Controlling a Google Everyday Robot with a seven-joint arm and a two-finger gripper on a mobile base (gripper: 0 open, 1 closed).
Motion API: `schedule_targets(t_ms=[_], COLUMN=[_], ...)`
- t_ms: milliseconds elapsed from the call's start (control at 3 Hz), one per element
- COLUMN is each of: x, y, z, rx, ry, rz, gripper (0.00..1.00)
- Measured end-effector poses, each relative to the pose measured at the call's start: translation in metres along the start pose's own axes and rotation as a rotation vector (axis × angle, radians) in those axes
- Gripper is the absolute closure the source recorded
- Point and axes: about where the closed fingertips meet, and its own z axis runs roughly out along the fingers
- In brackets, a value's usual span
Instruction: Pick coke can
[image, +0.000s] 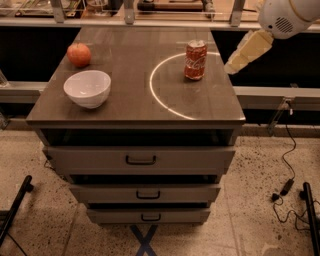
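The gripper hangs off the worktop's right edge, at about 3 o'clock from the coke can and apart from it; its jaws are parted. The can stands upright toward 1 o'clock on the worktop, inside a bright ring of light. A white bowl sits at 9 o'clock, with an apple at 11 o'clock.

Red/wht coke can, cream claw to its right
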Motion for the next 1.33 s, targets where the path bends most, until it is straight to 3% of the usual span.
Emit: schedule_targets(t_ms=[333, 667, 1333], x=[-0.027, -0.058, -0.066], y=[-0.033, -0.049, -0.054], z=[0.028, 0.075, 0.137], rx=[0.059, 0.096, 0.105], ry=[-0.196, -0.407, -0.542], rz=[0.072, 0.212, 0.344], gripper=[0.0, 0.0, 0.0])
